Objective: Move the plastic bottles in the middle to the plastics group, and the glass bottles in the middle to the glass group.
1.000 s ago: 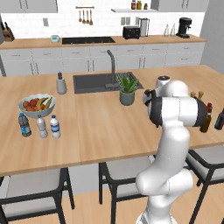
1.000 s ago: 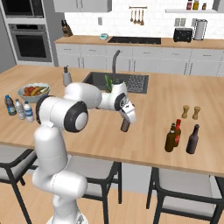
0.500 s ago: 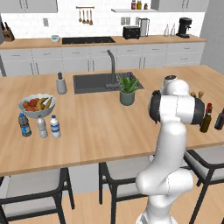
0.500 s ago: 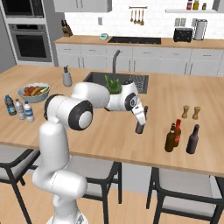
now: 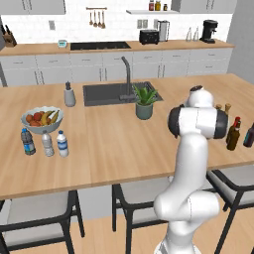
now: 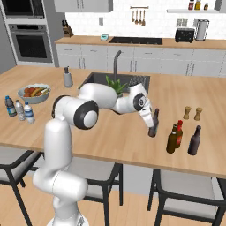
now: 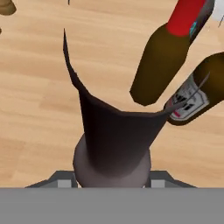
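My gripper [image 6: 152, 118] is shut on the slim maroon-brown glass bottle [image 6: 153, 124], held upright low over the island counter, just left of the glass group. That group has an amber bottle [image 6: 172, 139], the red-capped brown bottle [image 6: 179, 132] and a near-black bottle [image 6: 194, 141]. The hand view looks down the held bottle [image 7: 114, 138], with the red-capped bottle [image 7: 168, 61] to its upper right. At the far left the bright-blue-labelled water bottle [image 5: 62, 144] stands beside the pale bottle [image 5: 47, 144] and the dark-blue-labelled one [image 5: 27, 141].
Two wooden shakers [image 6: 193, 113] stand behind the glass group. A fruit bowl [image 5: 40, 119] sits behind the plastic bottles. A soap dispenser [image 5: 69, 94], the sink [image 5: 106, 94] and a potted plant [image 5: 144, 101] are mid-counter. Stools stand under the near edge.
The arm has swung right, carrying the maroon-brown bottle from mid-counter to just beside the glass group. The other bottles have stayed put.
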